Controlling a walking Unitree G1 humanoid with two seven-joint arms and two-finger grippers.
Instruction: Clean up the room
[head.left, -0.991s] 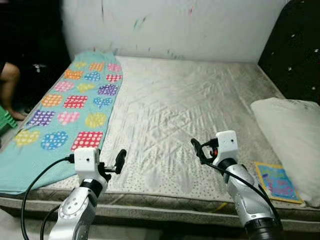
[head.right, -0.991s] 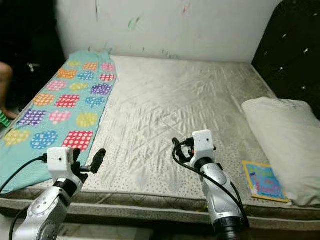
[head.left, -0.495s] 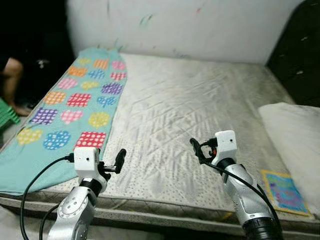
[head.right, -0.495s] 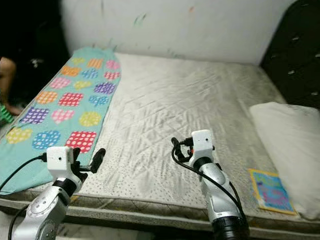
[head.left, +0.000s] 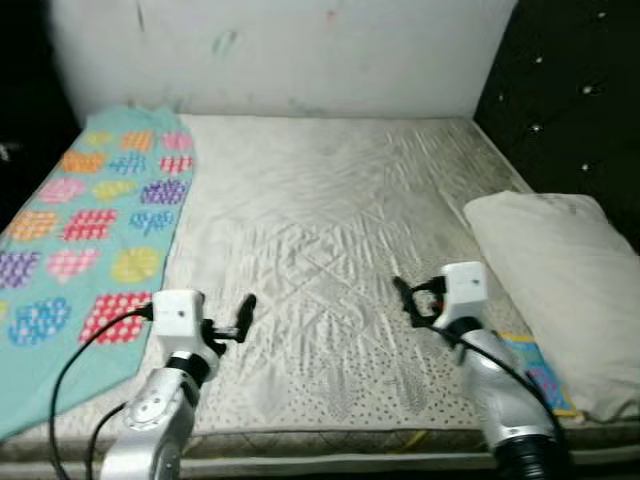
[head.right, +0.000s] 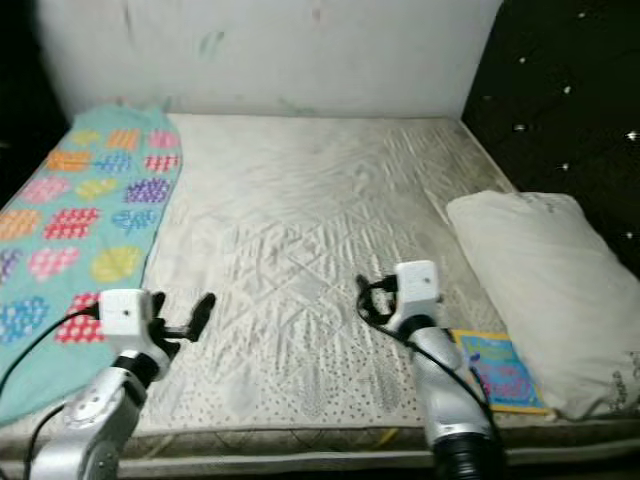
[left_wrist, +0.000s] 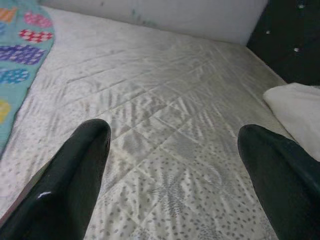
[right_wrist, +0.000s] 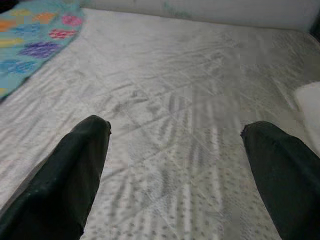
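So both grippers, left gripper and right gripper, are held wide open over the quilted cream mattress, nothing between the jaws, probably readied for the small colourful book.

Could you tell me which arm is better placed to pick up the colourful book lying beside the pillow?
The right, probably. The book lies at the mattress edge beside the pillow, just to the right of the right gripper, which is open. The left gripper hangs near the patterned blanket.
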